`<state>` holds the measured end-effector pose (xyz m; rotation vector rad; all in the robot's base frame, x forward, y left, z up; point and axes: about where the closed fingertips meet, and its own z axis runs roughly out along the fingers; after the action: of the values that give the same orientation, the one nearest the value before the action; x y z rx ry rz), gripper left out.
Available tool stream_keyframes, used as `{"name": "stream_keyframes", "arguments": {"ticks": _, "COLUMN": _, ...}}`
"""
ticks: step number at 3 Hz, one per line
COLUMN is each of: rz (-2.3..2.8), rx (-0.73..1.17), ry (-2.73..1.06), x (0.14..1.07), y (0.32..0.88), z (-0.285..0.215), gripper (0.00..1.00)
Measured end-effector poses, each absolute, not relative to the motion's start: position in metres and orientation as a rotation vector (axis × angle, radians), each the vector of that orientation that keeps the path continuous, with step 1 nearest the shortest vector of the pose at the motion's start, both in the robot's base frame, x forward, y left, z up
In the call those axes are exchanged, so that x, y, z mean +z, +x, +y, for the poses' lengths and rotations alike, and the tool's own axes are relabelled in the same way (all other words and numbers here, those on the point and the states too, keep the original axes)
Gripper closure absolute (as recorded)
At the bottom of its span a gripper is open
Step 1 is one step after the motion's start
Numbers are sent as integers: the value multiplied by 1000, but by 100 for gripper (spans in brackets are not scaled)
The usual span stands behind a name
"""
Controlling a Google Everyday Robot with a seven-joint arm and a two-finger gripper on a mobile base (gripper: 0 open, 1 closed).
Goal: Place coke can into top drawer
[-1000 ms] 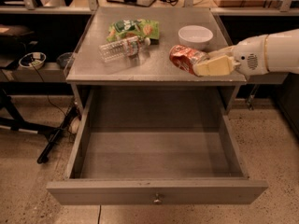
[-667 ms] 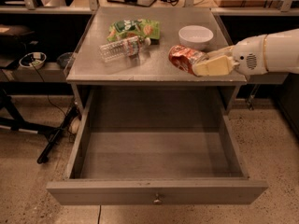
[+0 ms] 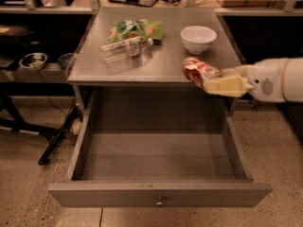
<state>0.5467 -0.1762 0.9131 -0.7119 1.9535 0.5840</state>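
The coke can [image 3: 200,73], red with white markings, is held tilted in my gripper [image 3: 215,78]. It hangs over the front right edge of the tabletop [image 3: 156,67], just above the back right of the drawer opening. My gripper comes in from the right on a white arm [image 3: 279,79], its cream fingers [image 3: 228,85] shut on the can. The top drawer [image 3: 118,194] is pulled fully open below. Its grey inside is bare and a small round knob [image 3: 160,202] sits on its front panel.
On the tabletop lie a clear water bottle [image 3: 125,48] on its side, a green snack bag [image 3: 136,30] and a white bowl [image 3: 198,38]. A black stand leg [image 3: 54,143] and a shelf with small dishes [image 3: 33,59] are at the left.
My gripper has carried the can forward and slightly right, from over the tabletop near the bowl to the table's front edge above the open drawer.
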Motion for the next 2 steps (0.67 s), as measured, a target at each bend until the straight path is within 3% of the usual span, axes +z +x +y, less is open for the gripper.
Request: {"name": "stream_keyframes", "arguments": {"ticks": 2, "rz": 1989, "rx": 574, "ry": -585, "x": 873, "y": 515, "z": -179, "gripper": 100}}
